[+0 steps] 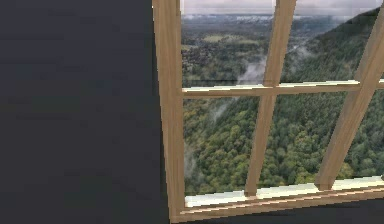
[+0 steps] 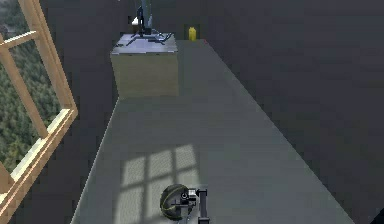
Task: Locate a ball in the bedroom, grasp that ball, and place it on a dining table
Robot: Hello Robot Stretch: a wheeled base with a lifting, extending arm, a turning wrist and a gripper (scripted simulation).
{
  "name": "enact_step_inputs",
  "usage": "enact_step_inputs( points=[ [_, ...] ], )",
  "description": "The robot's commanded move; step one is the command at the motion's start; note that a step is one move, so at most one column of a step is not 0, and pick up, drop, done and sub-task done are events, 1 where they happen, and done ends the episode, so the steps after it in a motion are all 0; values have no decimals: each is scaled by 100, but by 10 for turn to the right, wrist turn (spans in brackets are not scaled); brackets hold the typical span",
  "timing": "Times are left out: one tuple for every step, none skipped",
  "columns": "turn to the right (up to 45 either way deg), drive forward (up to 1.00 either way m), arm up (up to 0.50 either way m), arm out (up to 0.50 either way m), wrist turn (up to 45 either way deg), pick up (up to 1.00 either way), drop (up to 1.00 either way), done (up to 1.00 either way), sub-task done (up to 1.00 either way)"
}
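Note:
My gripper (image 2: 172, 201) shows at the bottom edge of the arm side view, with a dark ball just left of the arm's bar (image 2: 203, 208). It hangs low over grey floor. Its far end is hard to make out, so I cannot tell whether it holds anything. A small yellow thing (image 2: 193, 34) stands on the floor at the far wall, too small to name.
A low beige cabinet (image 2: 146, 68) stands far out with a dark upright object (image 2: 143, 25) on top. A wood-framed window (image 1: 270, 110) over forested hills is close ahead, beside a dark wall (image 1: 75, 110). The same window (image 2: 30, 110) lines the arm side view's left. Open floor (image 2: 200, 120) runs between.

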Motion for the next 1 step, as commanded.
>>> enact_step_inputs(
  points=[
    [0, 0, 0, 0, 450, 0, 0, 0, 0]
  ],
)
